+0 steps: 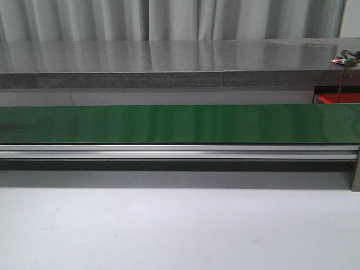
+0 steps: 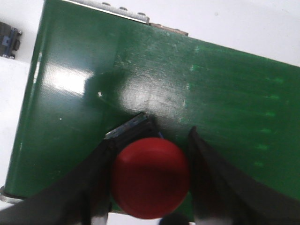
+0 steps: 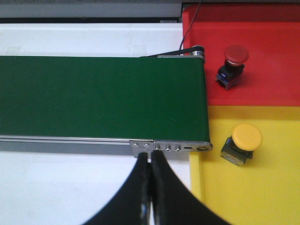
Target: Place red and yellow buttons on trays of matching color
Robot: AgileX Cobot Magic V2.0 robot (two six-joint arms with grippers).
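Observation:
In the left wrist view a red button [image 2: 150,177] with a round cap sits between the fingers of my left gripper [image 2: 152,137], which is shut on it just above the green belt [image 2: 211,89]. Its dark base pokes out beyond the cap. The right wrist view shows a red tray [image 3: 267,33] with another red button [image 3: 233,61] lying in it, and a yellow tray [image 3: 262,192] with a yellow button [image 3: 243,140] in it. My right gripper [image 3: 151,157] is shut and empty, over the white table by the belt's end rail. Neither gripper shows in the front view.
The green conveyor belt [image 1: 169,124] runs across the front view with an aluminium rail [image 1: 169,152] below it and a grey counter [image 1: 169,62] behind. A sliver of the red tray [image 1: 337,99] shows at the far right. White table [image 1: 169,225] lies in front.

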